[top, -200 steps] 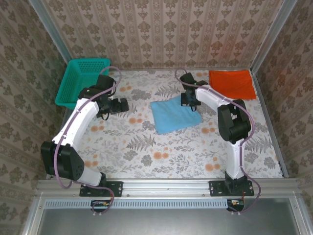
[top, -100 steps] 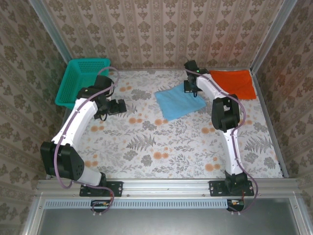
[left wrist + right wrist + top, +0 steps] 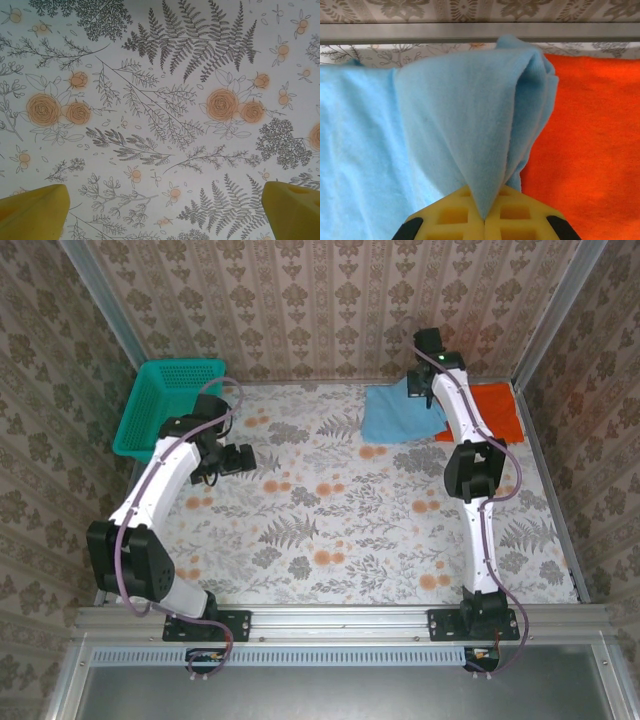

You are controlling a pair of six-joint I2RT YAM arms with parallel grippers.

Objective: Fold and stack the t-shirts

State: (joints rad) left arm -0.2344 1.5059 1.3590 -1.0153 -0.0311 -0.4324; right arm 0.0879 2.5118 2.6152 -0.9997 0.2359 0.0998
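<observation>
The folded light blue t-shirt (image 3: 392, 414) lies at the back of the table, its right edge lifted against the orange-red t-shirt (image 3: 495, 412). My right gripper (image 3: 422, 392) is shut on that lifted edge. In the right wrist view the blue cloth (image 3: 470, 130) runs down into the closed yellow fingers (image 3: 451, 215), with the orange-red t-shirt (image 3: 590, 140) flat to its right. My left gripper (image 3: 250, 459) hangs open over bare tablecloth at the left, its yellow fingertips (image 3: 32, 212) far apart with nothing between them.
A teal mesh basket (image 3: 165, 405) stands at the back left corner. The patterned back wall (image 3: 330, 300) and a metal rail (image 3: 480, 32) run close behind the shirts. The right wall (image 3: 580, 440) lies just past the orange-red shirt.
My right gripper has dragged the blue t-shirt from the table's middle toward the back right, up to the orange-red one. The left arm has stayed put.
</observation>
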